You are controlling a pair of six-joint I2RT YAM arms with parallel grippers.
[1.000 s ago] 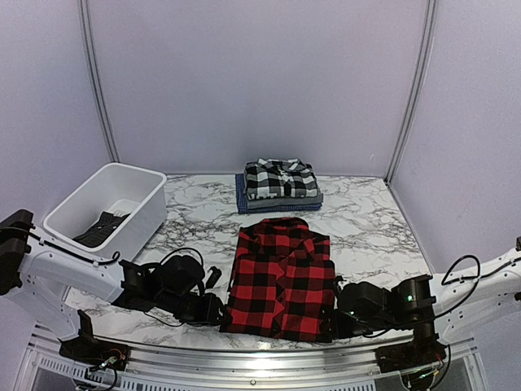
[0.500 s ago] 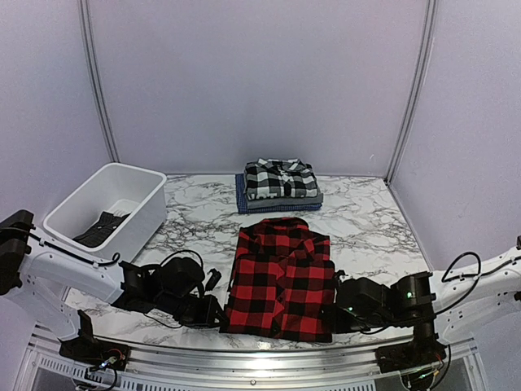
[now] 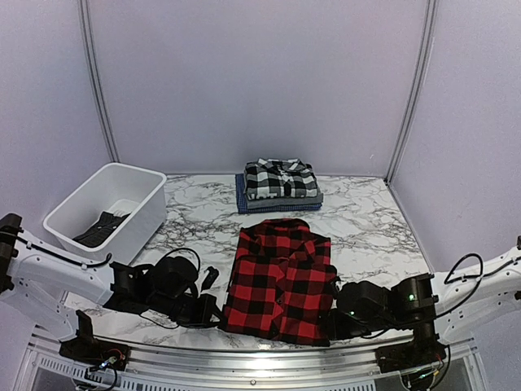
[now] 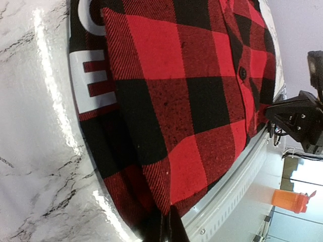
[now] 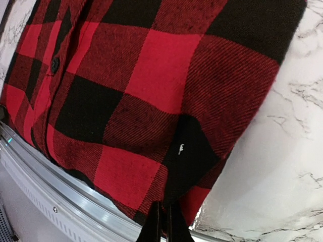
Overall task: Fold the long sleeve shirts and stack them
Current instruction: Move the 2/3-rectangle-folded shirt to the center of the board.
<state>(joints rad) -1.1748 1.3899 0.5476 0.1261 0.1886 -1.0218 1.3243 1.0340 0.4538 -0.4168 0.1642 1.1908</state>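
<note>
A folded red-and-black check shirt lies flat at the table's near middle, collar toward the back. My left gripper is shut on its near left corner, the dark fingers pinching the cloth. At the near right corner my right gripper is likewise shut on the fabric. Behind, a black-and-white plaid shirt sits folded on top of grey and blue ones.
A white tub with dark cloth inside stands at the left. The table's metal front rail runs just below both grippers. In the left wrist view the right arm shows past the shirt.
Both grippers have closed onto the red shirt's near corners. The left arm has moved only a little, and the shirt's near edge has shifted slightly.
</note>
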